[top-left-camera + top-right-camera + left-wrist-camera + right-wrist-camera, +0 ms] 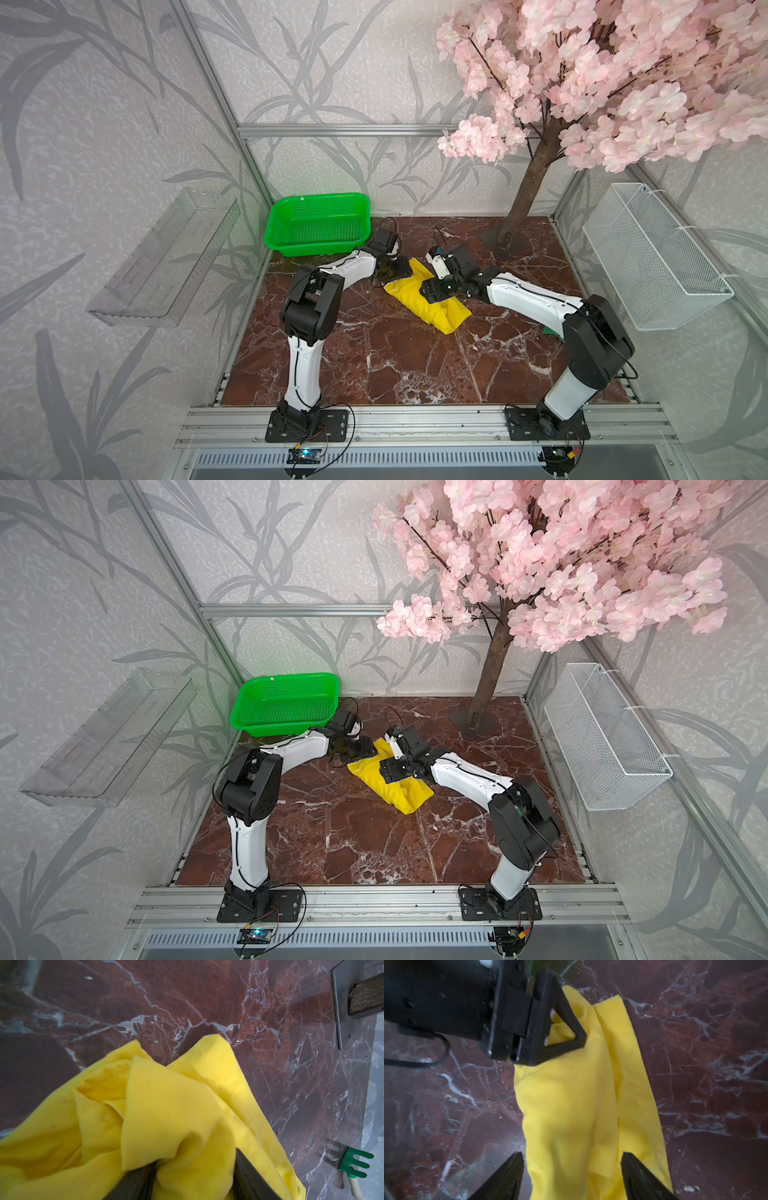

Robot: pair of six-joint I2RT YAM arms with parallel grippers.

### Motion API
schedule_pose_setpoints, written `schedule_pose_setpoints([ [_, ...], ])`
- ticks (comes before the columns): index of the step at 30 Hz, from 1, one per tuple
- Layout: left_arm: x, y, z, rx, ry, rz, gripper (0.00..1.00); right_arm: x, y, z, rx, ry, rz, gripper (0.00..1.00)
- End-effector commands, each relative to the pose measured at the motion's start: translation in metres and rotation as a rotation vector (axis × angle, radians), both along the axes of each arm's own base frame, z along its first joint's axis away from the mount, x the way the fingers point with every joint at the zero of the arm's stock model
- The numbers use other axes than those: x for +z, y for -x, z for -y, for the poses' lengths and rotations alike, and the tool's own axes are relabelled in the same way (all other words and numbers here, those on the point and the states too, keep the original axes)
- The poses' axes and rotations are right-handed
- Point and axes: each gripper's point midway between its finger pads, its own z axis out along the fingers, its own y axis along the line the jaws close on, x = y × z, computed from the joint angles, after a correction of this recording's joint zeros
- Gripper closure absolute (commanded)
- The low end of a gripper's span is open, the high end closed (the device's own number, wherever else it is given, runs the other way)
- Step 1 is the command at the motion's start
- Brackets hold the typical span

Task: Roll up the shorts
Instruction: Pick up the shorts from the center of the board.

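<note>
shorts (415, 307) loosely rolled, centre of table (374, 353). left pincer (195, 1157) part open over a fold at one end; right pincer (571, 1156) spread, straddling the roll. Risk: unpinned thin fabric relaxes, roll unwinds.

**Shorts** (432, 318) (399, 793): bright yellow, thin fabric, gathered into a long, loose roll. The roll is laid diagonally on the red-brown marbled tabletop (374, 365), near its middle, running from far left to near right. In both top views the near right end is seen broader and flatter. In the wrist views soft folds and a stitched hem are shown (166, 1115), and a flat flap lies alongside the roll (633, 1084).
</note>
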Motion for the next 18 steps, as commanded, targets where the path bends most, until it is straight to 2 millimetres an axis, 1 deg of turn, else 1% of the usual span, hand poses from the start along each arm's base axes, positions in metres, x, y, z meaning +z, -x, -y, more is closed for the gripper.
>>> schedule_pose_setpoints([
  [1,-0.042,0.024,-0.018,0.004,-0.119,-0.127,0.4,0.014,0.014,-0.013,0.062,-0.09,-0.073,0.01],
  [4,-0.039,0.022,-0.017,0.006,-0.117,-0.121,0.4,0.009,0.008,-0.011,0.075,-0.063,-0.067,0.01],
  [5,-0.038,0.022,-0.017,0.005,-0.115,-0.12,0.4,0.0,0.007,-0.012,0.082,-0.047,-0.083,0.01],
  [9,-0.036,0.02,-0.017,0.008,-0.113,-0.111,0.4,-0.025,-0.005,-0.011,0.091,-0.016,-0.141,0.01],
  [13,-0.033,0.019,-0.015,0.009,-0.103,-0.102,0.4,-0.047,-0.021,-0.006,0.087,0.024,-0.171,0.01],
  [16,-0.033,0.019,-0.014,0.007,-0.101,-0.101,0.4,-0.063,-0.031,0.002,0.079,0.1,-0.16,0.01],
  [18,-0.032,0.019,-0.013,0.005,-0.098,-0.098,0.4,-0.071,-0.035,0.005,0.08,0.123,-0.165,0.01],
])
